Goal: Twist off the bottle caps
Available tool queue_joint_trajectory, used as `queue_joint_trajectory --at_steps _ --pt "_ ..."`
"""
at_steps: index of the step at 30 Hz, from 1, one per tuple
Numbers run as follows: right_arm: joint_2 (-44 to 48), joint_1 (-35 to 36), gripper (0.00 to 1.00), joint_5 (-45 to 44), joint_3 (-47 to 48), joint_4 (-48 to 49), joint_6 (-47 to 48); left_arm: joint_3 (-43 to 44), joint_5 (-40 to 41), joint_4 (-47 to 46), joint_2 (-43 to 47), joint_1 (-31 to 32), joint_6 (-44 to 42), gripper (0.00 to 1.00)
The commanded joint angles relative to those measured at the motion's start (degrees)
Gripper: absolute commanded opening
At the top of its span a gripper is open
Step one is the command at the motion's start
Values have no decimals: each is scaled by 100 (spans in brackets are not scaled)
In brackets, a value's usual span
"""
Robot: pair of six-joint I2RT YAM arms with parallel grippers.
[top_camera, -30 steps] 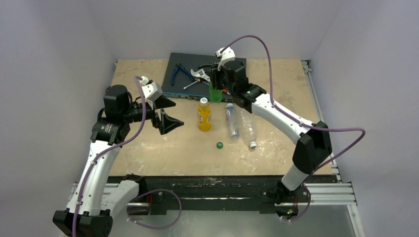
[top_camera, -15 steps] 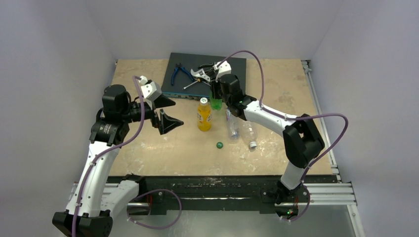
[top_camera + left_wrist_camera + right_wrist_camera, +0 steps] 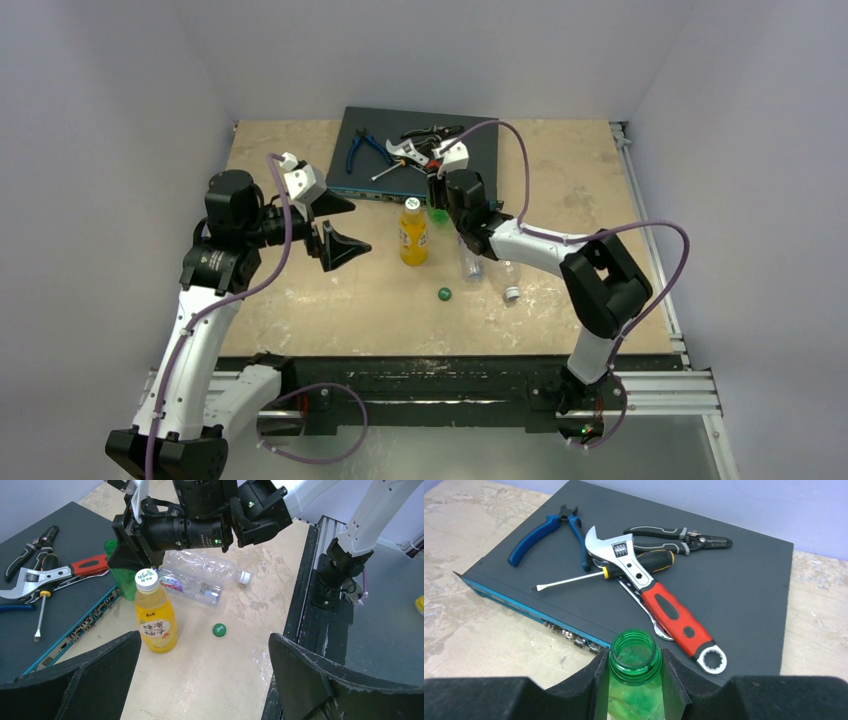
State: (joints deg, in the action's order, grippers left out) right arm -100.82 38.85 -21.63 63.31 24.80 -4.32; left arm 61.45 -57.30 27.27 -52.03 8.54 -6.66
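The green bottle (image 3: 634, 690) is glossy translucent plastic, the red-handled wrench (image 3: 659, 605) polished metal, the dark flat box (image 3: 734, 590) matt, the beige tabletop (image 3: 474, 605) rough.

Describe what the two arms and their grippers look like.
The left arm and right arm have white shells and black joint housings. A purple cable loops along each. The left gripper and right gripper have broad, matte black, wedge-shaped fingers.
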Motion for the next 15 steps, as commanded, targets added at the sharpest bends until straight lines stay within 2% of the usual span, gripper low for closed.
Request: queue_joint_trajectory --at_steps 1,7,10,15 --pt "-202 168 0 -192 12 535 168 184 -159 -196 9 8 -49 100" --pt "-358 259 0 -217 17 592 87 175 -183 -222 26 8 -60 100" --pt "-348 265 5 -232 -25 614 71 162 -211 -230 33 8 -60 100" --pt "-272 272 38 -217 -62 623 56 139 -229 -270 60 8 -49 100"
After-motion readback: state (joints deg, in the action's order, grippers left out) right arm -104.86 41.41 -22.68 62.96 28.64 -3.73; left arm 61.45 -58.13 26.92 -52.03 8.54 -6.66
